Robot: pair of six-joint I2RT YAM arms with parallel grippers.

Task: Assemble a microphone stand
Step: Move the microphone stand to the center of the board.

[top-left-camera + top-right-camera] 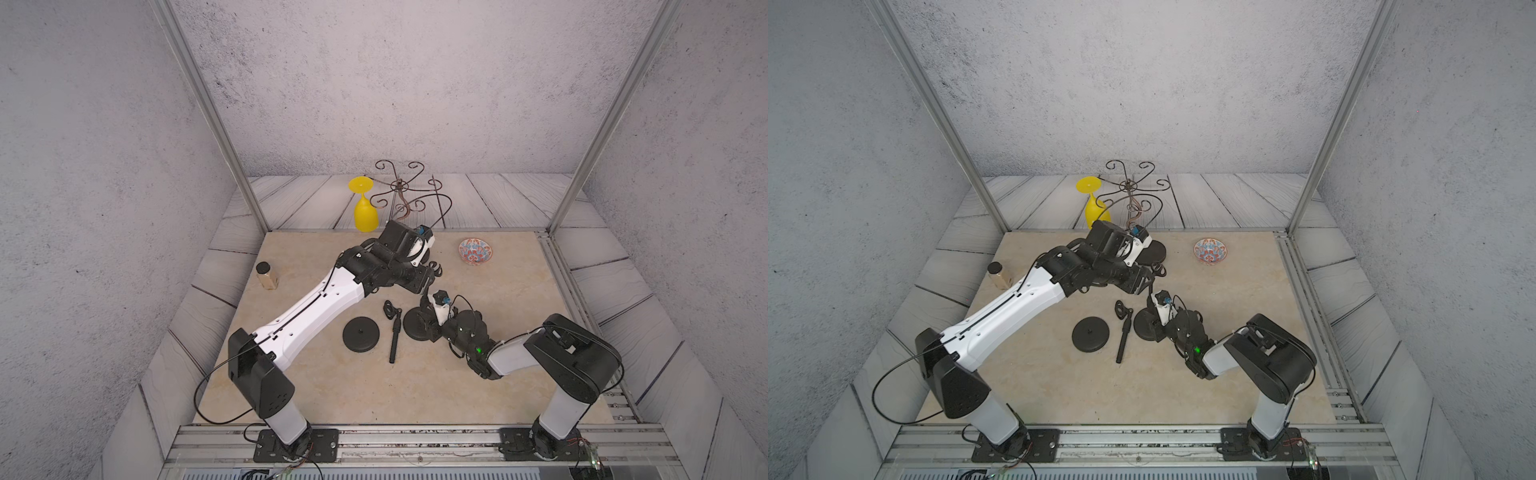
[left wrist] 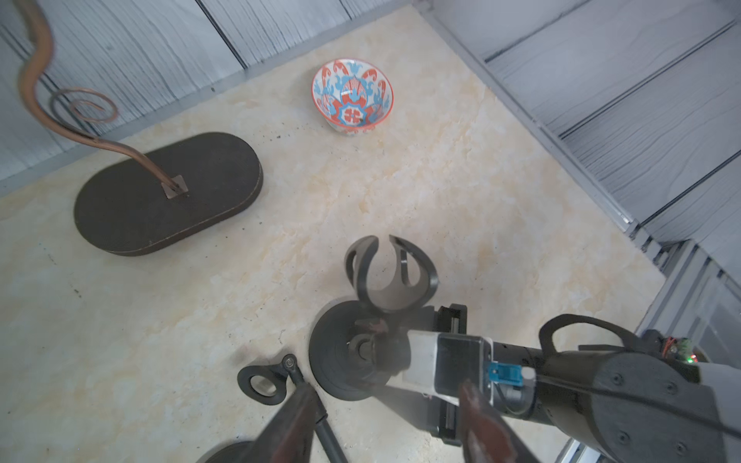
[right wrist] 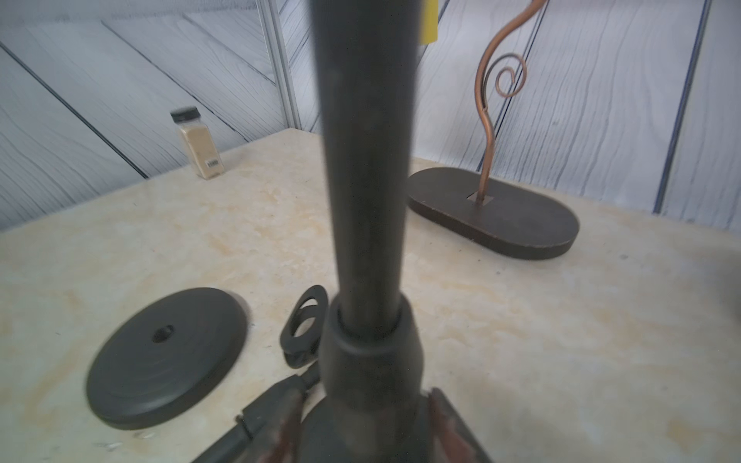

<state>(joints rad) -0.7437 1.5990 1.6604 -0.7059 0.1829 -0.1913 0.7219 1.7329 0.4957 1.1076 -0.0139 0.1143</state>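
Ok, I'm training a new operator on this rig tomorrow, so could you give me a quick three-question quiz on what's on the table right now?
1. True or false: a mic clip tops the upright pole.
2. How many round bases are on the table?
3. The spare pole is: A upright; B lying flat; C held aloft.
Key: 1 true; 2 two, one bare and one under the upright pole; 3 B.
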